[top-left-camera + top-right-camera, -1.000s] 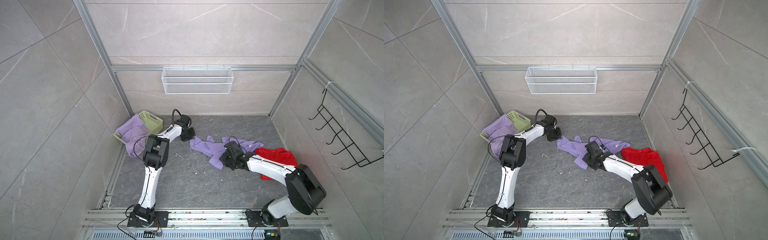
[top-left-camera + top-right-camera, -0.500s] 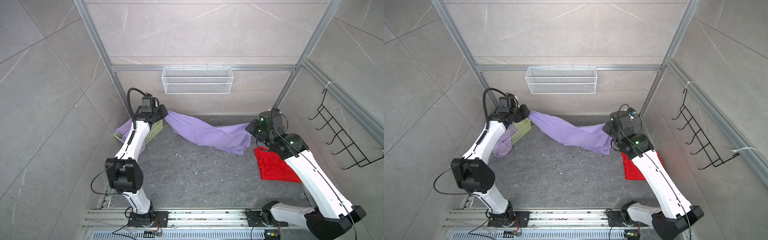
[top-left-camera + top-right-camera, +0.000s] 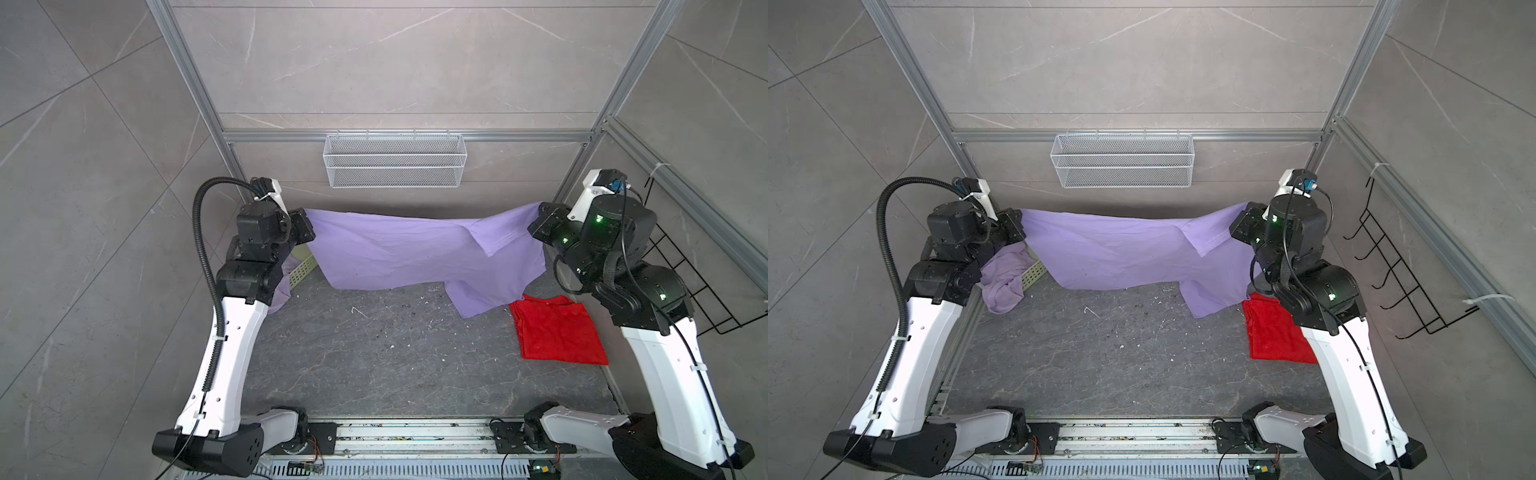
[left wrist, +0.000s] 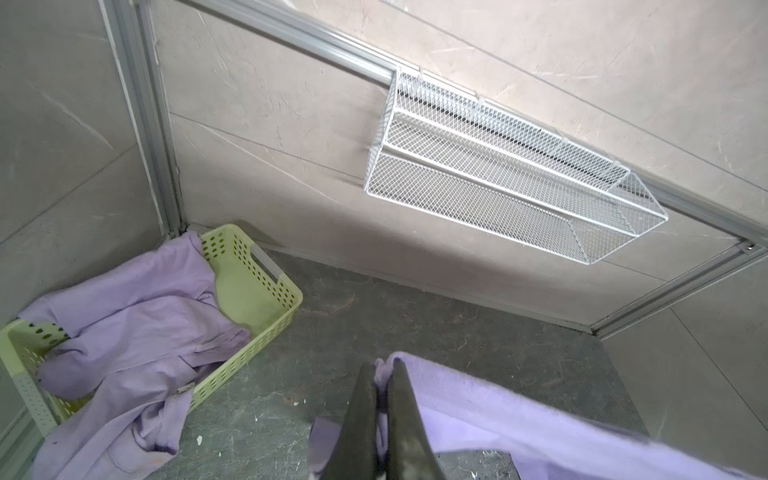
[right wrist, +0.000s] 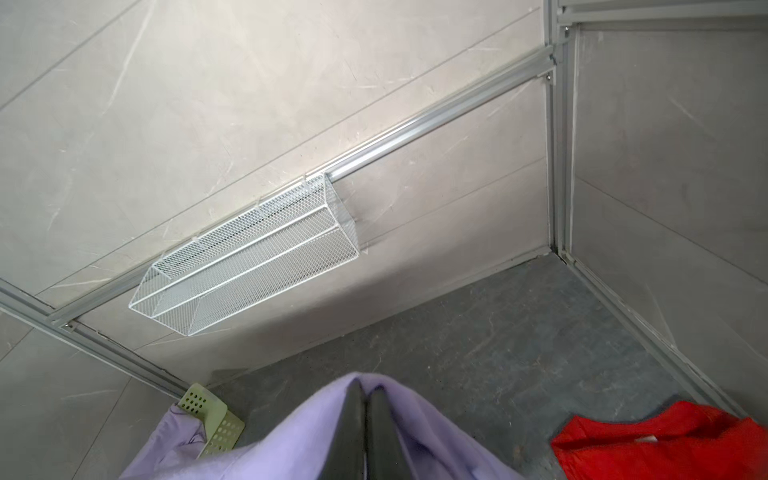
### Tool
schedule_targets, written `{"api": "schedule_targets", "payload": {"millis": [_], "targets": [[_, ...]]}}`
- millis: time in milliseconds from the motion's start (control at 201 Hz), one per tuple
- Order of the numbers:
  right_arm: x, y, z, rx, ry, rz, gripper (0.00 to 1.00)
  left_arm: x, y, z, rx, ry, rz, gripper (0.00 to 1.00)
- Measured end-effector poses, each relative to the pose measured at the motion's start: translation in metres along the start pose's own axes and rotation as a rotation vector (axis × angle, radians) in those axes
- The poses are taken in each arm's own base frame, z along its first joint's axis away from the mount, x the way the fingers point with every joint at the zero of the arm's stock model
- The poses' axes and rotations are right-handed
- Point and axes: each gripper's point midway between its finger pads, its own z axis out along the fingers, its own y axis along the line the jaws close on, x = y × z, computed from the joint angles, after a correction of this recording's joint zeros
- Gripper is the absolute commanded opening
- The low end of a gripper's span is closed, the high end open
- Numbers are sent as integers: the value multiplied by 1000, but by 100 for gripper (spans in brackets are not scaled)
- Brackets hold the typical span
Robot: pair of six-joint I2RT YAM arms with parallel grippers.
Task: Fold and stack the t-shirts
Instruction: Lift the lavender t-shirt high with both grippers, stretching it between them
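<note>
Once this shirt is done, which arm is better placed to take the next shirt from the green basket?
Probably left. The green basket with the crumpled shirt lies close by the left pincer; the right pincer is far across, near the red cloth.

A soft lilac cotton t-shirt [image 3: 395, 253] hangs stretched wide in the air, lower edge sagging, while a second lilac t-shirt [image 4: 137, 316] lies crumpled across the pale green perforated basket [image 4: 266, 338].

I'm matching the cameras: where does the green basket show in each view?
A top view: green basket, sliver beside the left arm.
A top view: the same sliver.
Left wrist: large, holding a lilac shirt.
Right wrist: one corner only.
Shared landmark: white mesh shelf.
</note>
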Motion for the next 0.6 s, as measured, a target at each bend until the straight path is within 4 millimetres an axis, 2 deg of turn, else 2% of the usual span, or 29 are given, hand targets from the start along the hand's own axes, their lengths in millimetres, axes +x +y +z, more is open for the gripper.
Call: {"api": "schedule_targets", "payload": {"millis": [105,169,244,324,398,448,498,538,598], "targets": [[-10,12,17,-16,-28,-21,4,4,1,5,1,7,0,0],[-13,19,38,-27,-34,-21,3,11,0,23,9,26,-1,0],[-10,24,75,-24,-22,-19,3,23,0,52,17,64,-4,0],[2,24,123,-14,19,-18,2,38,1,87,17,120,-5,0],[13,21,164,-11,50,-14,3,44,0,120,23,151,-7,0],[16,22,189,-22,59,-6,3,39,-3,140,36,151,-12,0],[9,26,204,-41,49,6,3,27,-7,153,49,134,-18,0],[-3,33,213,-74,19,16,3,13,-11,159,65,107,-20,0],[-30,46,211,-131,-47,30,4,-13,-18,158,87,50,-19,0]]}}
